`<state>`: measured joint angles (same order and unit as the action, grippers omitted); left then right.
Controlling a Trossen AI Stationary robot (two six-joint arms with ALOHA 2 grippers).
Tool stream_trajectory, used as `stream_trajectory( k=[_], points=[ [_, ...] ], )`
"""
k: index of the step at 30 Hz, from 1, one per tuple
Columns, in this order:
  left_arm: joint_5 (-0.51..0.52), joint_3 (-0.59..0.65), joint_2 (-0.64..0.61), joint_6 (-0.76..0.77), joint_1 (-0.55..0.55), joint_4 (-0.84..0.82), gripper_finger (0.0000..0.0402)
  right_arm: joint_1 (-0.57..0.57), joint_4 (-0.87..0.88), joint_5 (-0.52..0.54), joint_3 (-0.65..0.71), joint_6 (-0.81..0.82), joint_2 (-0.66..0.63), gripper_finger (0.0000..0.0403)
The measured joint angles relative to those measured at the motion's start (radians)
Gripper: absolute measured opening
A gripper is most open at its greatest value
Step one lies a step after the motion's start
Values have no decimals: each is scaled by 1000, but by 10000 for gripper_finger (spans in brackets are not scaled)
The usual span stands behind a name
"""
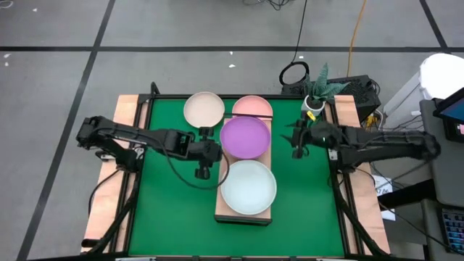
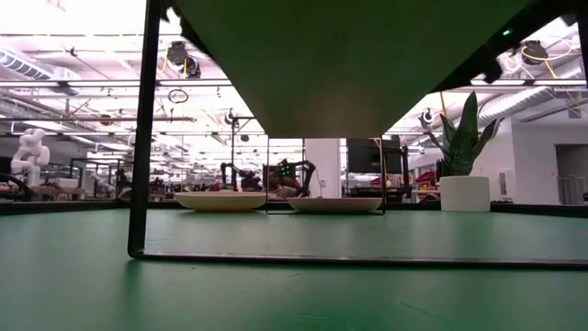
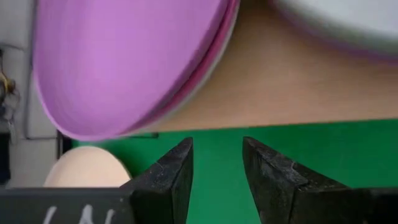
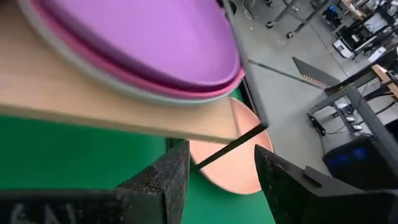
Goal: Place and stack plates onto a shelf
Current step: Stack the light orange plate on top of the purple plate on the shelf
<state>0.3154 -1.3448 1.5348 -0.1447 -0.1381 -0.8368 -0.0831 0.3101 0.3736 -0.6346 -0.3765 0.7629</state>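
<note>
The light-wood shelf (image 1: 245, 214) stands raised on a thin black frame (image 2: 142, 138) at the table's middle. On its far half a purple plate (image 1: 245, 136) tops a stack, with magenta and pale rims under it (image 4: 186, 84). A pale blue-white plate (image 1: 249, 187) lies on the near half. A cream plate (image 1: 204, 109) and a pale pink plate (image 1: 252, 106) lie on the green mat at the far end. My left gripper (image 1: 214, 151) is open and empty at the shelf's left side. My right gripper (image 1: 293, 139) is open and empty to its right.
A potted plant (image 1: 317, 90) stands at the far right corner. Wooden side strips (image 1: 109, 181) run along both table sides. Bare green mat (image 1: 174, 210) lies left, right and in front of the shelf. The low view looks under the shelf (image 2: 367, 55).
</note>
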Motion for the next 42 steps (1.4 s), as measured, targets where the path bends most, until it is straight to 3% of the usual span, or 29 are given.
stream_trajectory(
  k=[3,10,15,27,42],
  points=[
    [0,46,0,30,20,39,145,-140,-38,-152,0,-49,21,164],
    [0,96,0,104,27,35,145,-408,-95,-378,1,-137,159,164],
    [-1,110,0,122,27,20,145,-513,-165,-431,1,-211,290,164],
    [0,110,0,159,25,-6,145,-579,-240,-508,2,-466,524,164],
    [0,110,0,158,25,28,145,-584,-420,-505,1,-542,739,164]
  ],
)
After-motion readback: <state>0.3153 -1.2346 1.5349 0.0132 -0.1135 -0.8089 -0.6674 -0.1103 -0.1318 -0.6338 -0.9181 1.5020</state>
